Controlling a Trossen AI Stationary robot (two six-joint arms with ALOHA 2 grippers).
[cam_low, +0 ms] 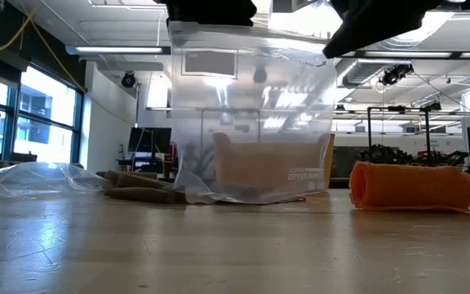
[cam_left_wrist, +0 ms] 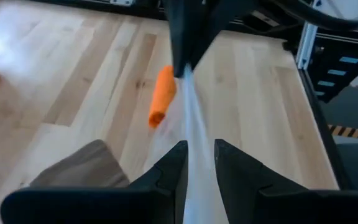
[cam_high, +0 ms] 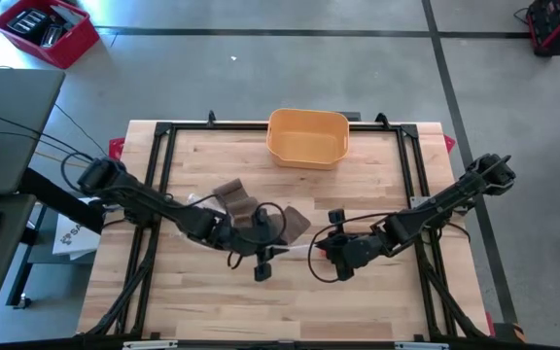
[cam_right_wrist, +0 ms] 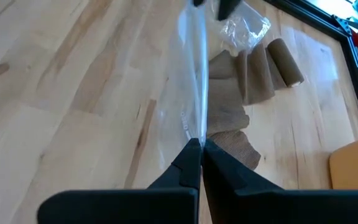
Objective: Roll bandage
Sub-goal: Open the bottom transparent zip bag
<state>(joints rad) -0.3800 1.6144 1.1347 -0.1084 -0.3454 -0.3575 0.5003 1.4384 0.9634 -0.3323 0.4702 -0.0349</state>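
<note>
A clear plastic bag [cam_low: 251,122] hung upright near table centre, stretched by its top edge between the two grippers. In the high view the bag's long axis ran from 9 to 3 o'clock, its bottom resting on the table [cam_high: 358,194]. The bag looked empty.

The left gripper [cam_left_wrist: 199,163] came in from 9 o'clock, arm low and stretched toward centre. Its fingers [cam_left_wrist: 169,171] flanked the bag's edge with a narrow gap remaining; whether they pinched the film could not be told.

The right gripper [cam_right_wrist: 201,148] came in from 3 o'clock, arm angled down from the far right corner, fingers pressed tight together on the opposite end of the bag's top edge.

Loose tan bandage [cam_right_wrist: 272,71] lay crumpled on the table behind the bag, toward 10 o'clock. An orange roll [cam_low: 414,186] lay on its side to the right of the bag in the low view. A yellow bin [cam_high: 307,136] stood at 12 o'clock by the far edge.
</note>
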